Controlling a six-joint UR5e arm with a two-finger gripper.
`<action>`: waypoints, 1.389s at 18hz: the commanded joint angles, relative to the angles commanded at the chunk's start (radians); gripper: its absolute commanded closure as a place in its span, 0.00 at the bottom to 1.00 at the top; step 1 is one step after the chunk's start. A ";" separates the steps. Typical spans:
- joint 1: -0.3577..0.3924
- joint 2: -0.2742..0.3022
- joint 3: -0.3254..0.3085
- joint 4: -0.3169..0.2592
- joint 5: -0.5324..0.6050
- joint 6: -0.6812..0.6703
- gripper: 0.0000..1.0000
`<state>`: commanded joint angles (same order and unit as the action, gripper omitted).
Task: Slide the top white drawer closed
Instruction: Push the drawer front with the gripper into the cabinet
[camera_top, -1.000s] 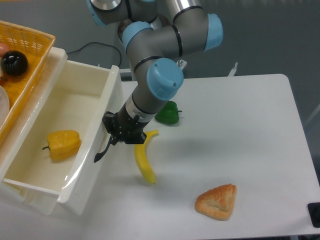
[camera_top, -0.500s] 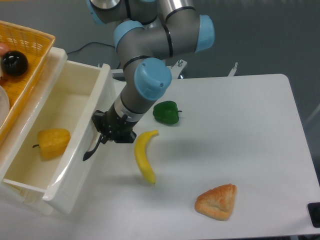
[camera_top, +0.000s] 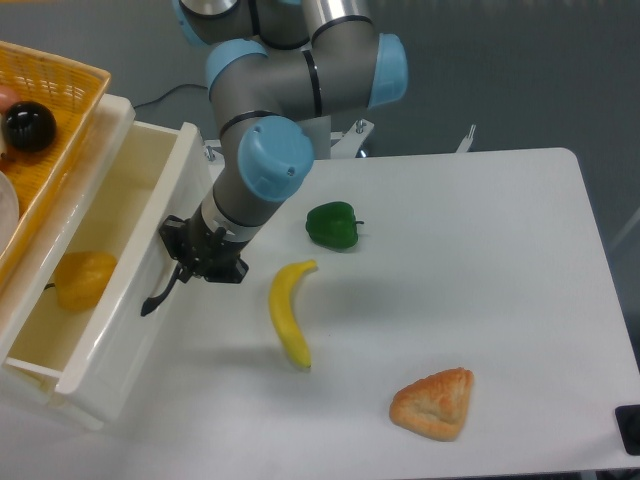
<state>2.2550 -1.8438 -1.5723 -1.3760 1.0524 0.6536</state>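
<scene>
The top white drawer (camera_top: 120, 300) is a deep, glossy cream plastic box, standing partly open at the left edge of the white surface (camera_top: 480, 280). Its front panel faces right and is plain white. Inside, a waxy yellow pepper (camera_top: 82, 279) lies on the drawer floor near the front panel. Above the drawer sits a yellow wicker basket (camera_top: 55, 110) of woven strands, holding a shiny black ball (camera_top: 27, 127).

The arm comes down from the top, its grey tube links joined by rounded pale-blue caps, and its wrist slants down and left toward the drawer front. The jaws (camera_top: 190, 262) are black and pressed up against the front panel. From here I cannot tell how wide they stand or whether they hold anything.

On the surface to the right lie a smooth curved banana (camera_top: 288, 315), a glossy green pepper (camera_top: 333, 225) and a crusty, golden, wedge-shaped pastry (camera_top: 435, 403).
</scene>
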 joint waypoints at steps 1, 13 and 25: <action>-0.003 0.005 0.000 0.000 -0.002 -0.005 0.93; -0.031 0.012 0.000 0.005 -0.015 -0.014 0.93; -0.068 0.009 0.000 0.008 -0.023 -0.023 0.93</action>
<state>2.1875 -1.8346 -1.5723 -1.3683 1.0293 0.6305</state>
